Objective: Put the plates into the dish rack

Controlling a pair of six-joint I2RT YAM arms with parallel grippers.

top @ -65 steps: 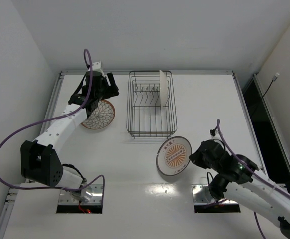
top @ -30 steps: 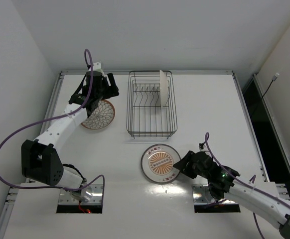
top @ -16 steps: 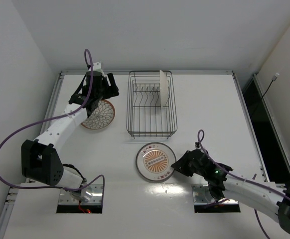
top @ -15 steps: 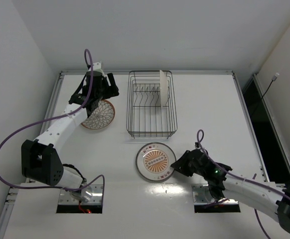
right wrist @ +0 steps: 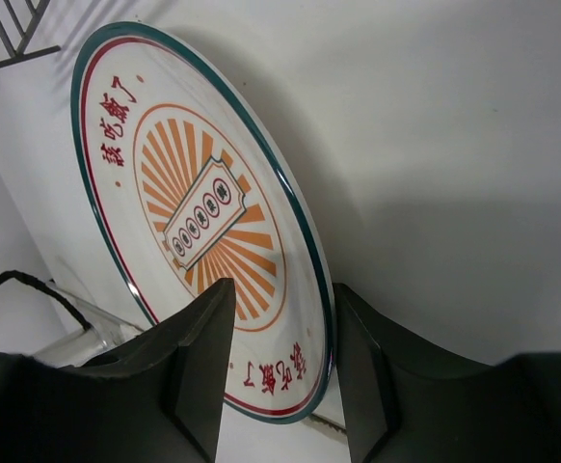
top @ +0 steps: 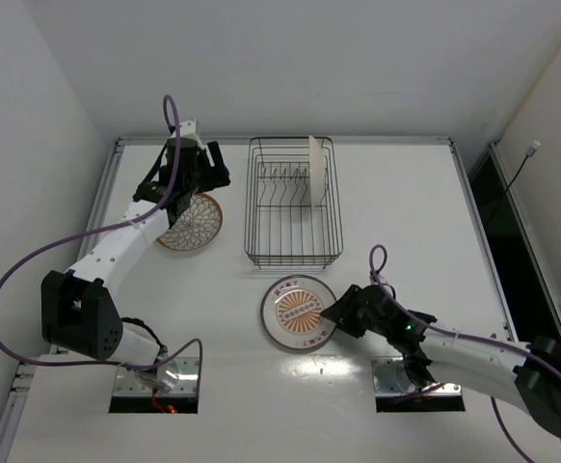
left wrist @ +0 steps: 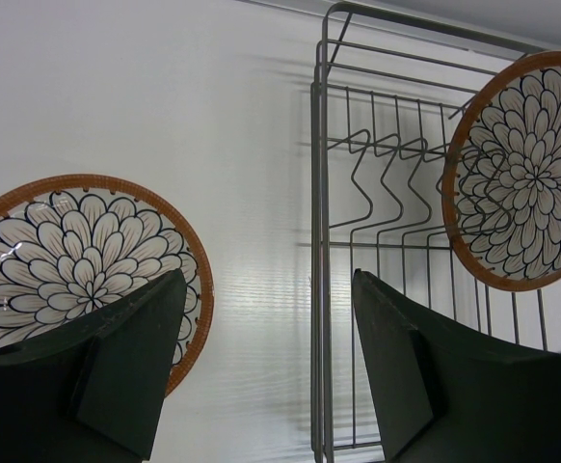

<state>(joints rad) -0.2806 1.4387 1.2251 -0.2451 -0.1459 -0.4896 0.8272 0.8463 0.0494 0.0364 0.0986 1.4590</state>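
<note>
The black wire dish rack (top: 293,203) stands at the back centre with one plate (top: 315,172) upright in its right side. A second plate (top: 192,222), flower-patterned with an orange rim, lies flat left of the rack. My left gripper (top: 196,176) is open and empty just above that plate's far edge. In the left wrist view (left wrist: 271,376) it hangs between this plate (left wrist: 78,251) and the rack (left wrist: 324,241). A third plate (top: 298,312), with an orange sunburst face, sits in front of the rack. My right gripper (top: 343,313) is partly open around its right rim (right wrist: 282,357).
Two metal mounting plates (top: 155,376) (top: 411,378) sit at the near edge by the arm bases. A raised rail (top: 107,193) borders the table on the left. A dark gap (top: 512,241) runs along the right side. Purple cables loop off both arms.
My right gripper has carried the sunburst plate leftward to the front of the rack, and the plate now lies flatter. The left arm and the other two plates have not moved.
</note>
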